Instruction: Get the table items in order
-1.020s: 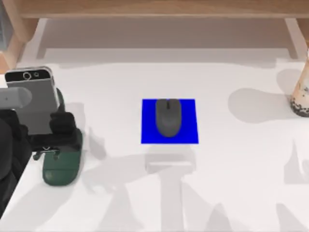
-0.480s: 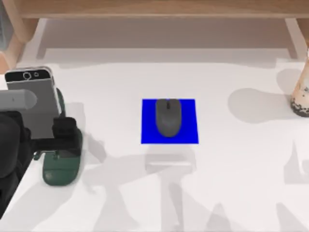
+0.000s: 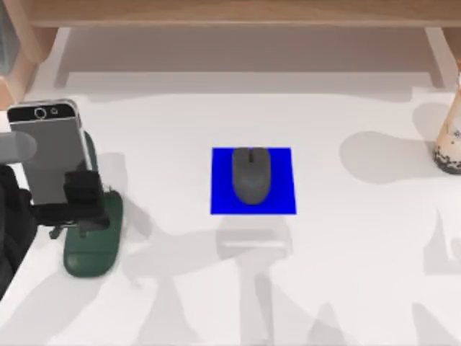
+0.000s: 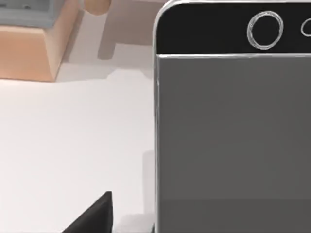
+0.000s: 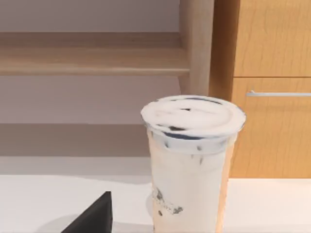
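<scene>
The silver-rimmed smartphone (image 3: 47, 148) leans on a dark green stand (image 3: 90, 249) at the table's (image 3: 346, 274) left edge. My left gripper (image 3: 85, 194) sits at the phone's lower right corner, open. In the left wrist view the phone (image 4: 233, 131) is close up, with one dark finger (image 4: 92, 216) apart from its edge. The dark grey mouse (image 3: 251, 175) lies on a blue pad (image 3: 220, 202) at the centre. The milk-tea cup (image 3: 450, 148) stands upright at the far right. The right wrist view faces the cup (image 5: 192, 165), with one finger (image 5: 92, 216) off to its side, open.
A wooden shelf unit (image 3: 230, 14) runs along the back edge, with a leg (image 3: 21, 50) at the back left. A wooden cabinet with a metal handle (image 5: 277, 93) stands behind the cup.
My left gripper and arm have slid left along the phone's lower end. The phone, mouse and cup have not moved.
</scene>
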Controlling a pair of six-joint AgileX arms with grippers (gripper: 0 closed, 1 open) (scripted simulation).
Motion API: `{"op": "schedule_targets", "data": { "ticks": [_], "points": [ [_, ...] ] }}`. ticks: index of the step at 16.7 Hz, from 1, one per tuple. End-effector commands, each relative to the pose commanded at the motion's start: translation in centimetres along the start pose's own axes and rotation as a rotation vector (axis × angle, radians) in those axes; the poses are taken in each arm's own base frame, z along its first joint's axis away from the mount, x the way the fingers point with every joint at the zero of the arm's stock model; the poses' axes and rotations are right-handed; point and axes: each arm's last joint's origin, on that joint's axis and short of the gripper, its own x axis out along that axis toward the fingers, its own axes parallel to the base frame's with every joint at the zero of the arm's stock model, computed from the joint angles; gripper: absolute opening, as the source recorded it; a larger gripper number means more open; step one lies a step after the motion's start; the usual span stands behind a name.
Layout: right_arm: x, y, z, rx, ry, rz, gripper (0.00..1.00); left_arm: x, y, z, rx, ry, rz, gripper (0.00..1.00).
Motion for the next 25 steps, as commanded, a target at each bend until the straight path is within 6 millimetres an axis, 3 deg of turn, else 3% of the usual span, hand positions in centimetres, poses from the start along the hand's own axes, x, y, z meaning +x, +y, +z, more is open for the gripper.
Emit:
{"op": "schedule_targets", "data": {
  "ticks": [4, 11, 20, 25],
  "points": [
    [0.0, 0.0, 0.0, 0.000, 0.000, 0.000, 1.00, -1.0, 3.1, -0.7, -0.066, -0.108, 0.010, 1.00],
    [0.0, 0.0, 0.0, 0.000, 0.000, 0.000, 1.00, -2.2, 7.0, -4.8, 0.016, -0.359, -0.008, 1.00],
    [0.1, 0.0, 0.0, 0.002, 0.001, 0.000, 1.00, -2.0, 7.6, -5.7, 0.075, -0.404, 0.003, 1.00],
    [1.4, -0.1, -0.4, 0.025, 0.041, -0.001, 1.00, -2.0, 7.6, -5.7, 0.075, -0.404, 0.003, 1.00]
  ]
}}
